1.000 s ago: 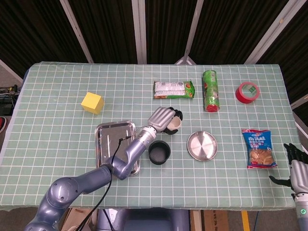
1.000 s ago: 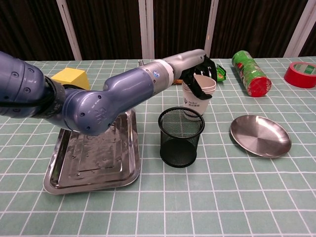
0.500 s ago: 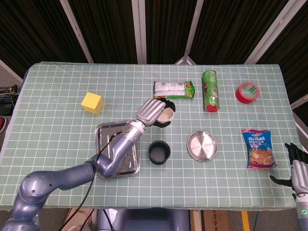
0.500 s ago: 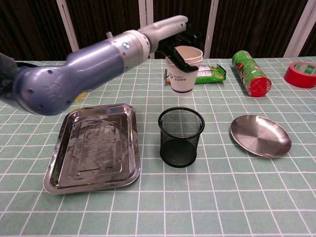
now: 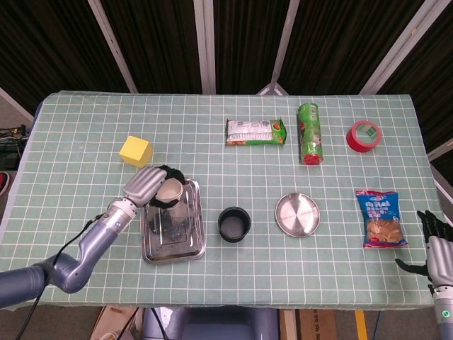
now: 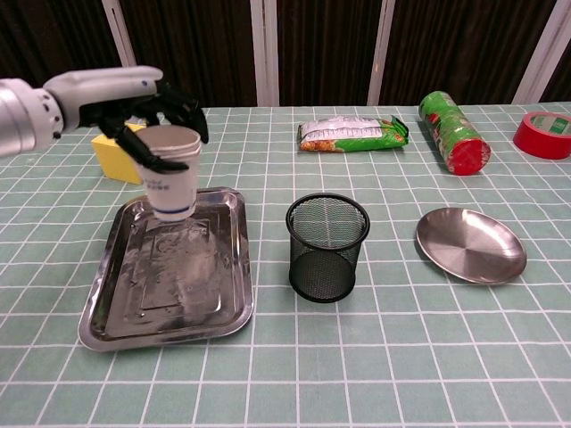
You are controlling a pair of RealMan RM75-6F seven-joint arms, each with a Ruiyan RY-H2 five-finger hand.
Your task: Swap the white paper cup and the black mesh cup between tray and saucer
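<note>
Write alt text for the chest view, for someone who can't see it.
The left hand holds a white cup over a steel tray. A black mesh cup stands on the checked table beside an empty saucer.

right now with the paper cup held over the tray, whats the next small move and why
Probably lower it straight down and let go. The left hand grips the white paper cup upright above the tray; the chest view suggests its base is not yet resting on it. The black mesh cup stands on the table, and the saucer holds nothing.
</note>
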